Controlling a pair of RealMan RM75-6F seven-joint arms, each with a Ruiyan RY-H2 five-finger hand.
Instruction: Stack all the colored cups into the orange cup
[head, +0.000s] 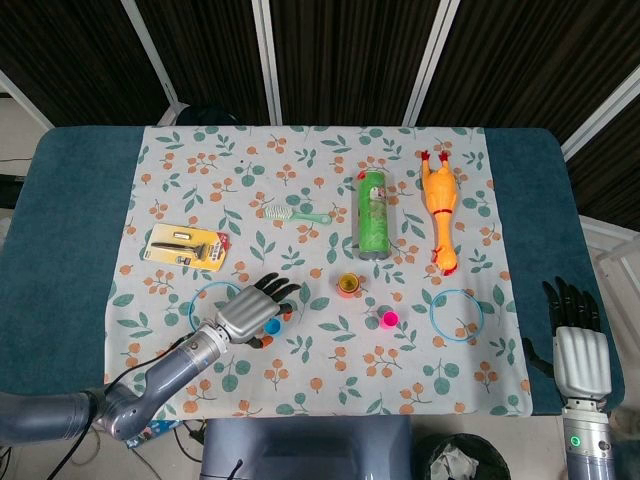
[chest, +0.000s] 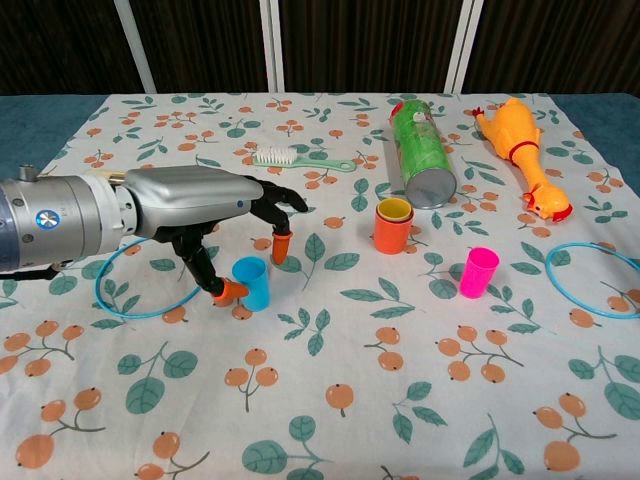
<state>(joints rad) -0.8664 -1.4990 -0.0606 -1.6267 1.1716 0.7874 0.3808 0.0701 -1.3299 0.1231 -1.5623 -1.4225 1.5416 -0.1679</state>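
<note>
The blue cup (chest: 252, 283) (head: 272, 325) stands upright on the floral cloth. My left hand (chest: 200, 205) (head: 250, 308) hangs over it from the left with fingers spread. The thumb tip touches the cup's left side low down, and the other fingertips (chest: 280, 241) hover behind it without contact. The orange cup (chest: 391, 232) (head: 348, 286) stands to the right with a yellow cup (chest: 395, 209) nested inside. The pink cup (chest: 478, 272) (head: 389, 320) stands alone further right. My right hand (head: 578, 345) is held open above the table's right edge, holding nothing.
A green can (chest: 420, 150) lies behind the orange cup, with a rubber chicken (chest: 525, 160) to its right. A brush (chest: 290, 157) lies behind my left hand. Blue rings (chest: 100, 290) (chest: 551, 268) lie flat at both sides. A packaged tool (head: 187, 246) lies far left.
</note>
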